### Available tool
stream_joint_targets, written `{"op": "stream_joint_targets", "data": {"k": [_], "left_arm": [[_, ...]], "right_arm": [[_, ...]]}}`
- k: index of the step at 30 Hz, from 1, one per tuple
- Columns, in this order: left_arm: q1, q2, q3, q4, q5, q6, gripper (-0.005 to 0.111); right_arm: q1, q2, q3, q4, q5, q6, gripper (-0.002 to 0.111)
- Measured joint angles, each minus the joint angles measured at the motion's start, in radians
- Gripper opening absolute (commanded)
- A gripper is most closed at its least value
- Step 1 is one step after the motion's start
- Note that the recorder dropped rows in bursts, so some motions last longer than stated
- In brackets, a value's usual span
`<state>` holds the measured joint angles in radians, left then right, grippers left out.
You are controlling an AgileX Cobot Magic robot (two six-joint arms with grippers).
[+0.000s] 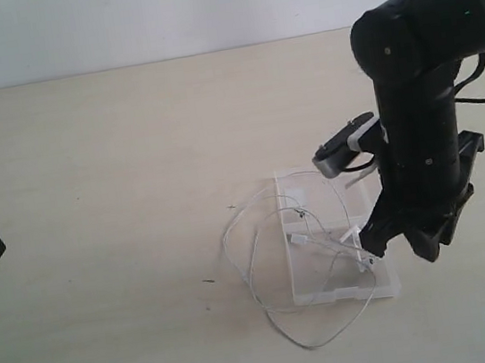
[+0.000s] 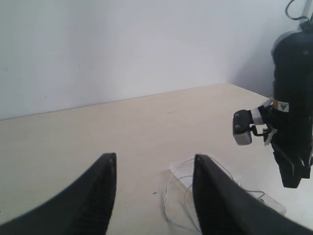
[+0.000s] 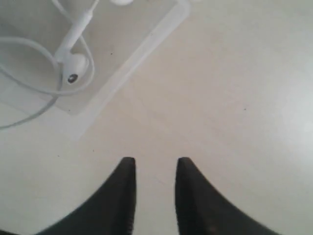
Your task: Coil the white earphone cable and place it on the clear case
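Exterior high above — right wrist close, left wrist far, all on the clear case (image 1: 331, 296).

Pale desk (image 1: 87, 167) set against a bare white wall (image 1: 156, 17).
The desk top is smooth, matte and light beige, marked by a few tiny dark specks; it meets the wall in a straight line, and soft, even light leaves only faint shadows.

Pale beige table (image 1: 87, 167), clear case (image 1: 330, 290) flat on it, loose white earphone cable (image 1: 298, 240) across both.
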<state>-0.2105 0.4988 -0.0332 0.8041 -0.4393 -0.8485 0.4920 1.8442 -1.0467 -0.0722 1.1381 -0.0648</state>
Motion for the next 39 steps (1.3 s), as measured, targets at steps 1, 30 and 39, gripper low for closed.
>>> {"op": "stream_joint_targets", "data": {"k": [1,30,39], "left_arm": [[0.000,0.000,0.000,0.000,0.000,0.000,0.048],[0.000,-0.493,0.030,0.316,0.016,-0.512,0.000],[0.000,-0.493,0.030,0.337,0.205,-0.516,0.000]], "right_arm": [[0.000,-0.036,0.018,-0.002,-0.032,0.021,0.000],[0.000,-1.480,0.888,0.391,-1.003,0.027,0.000],[0.000,-1.498,0.942,0.435,-1.022,0.028,0.000]]}}
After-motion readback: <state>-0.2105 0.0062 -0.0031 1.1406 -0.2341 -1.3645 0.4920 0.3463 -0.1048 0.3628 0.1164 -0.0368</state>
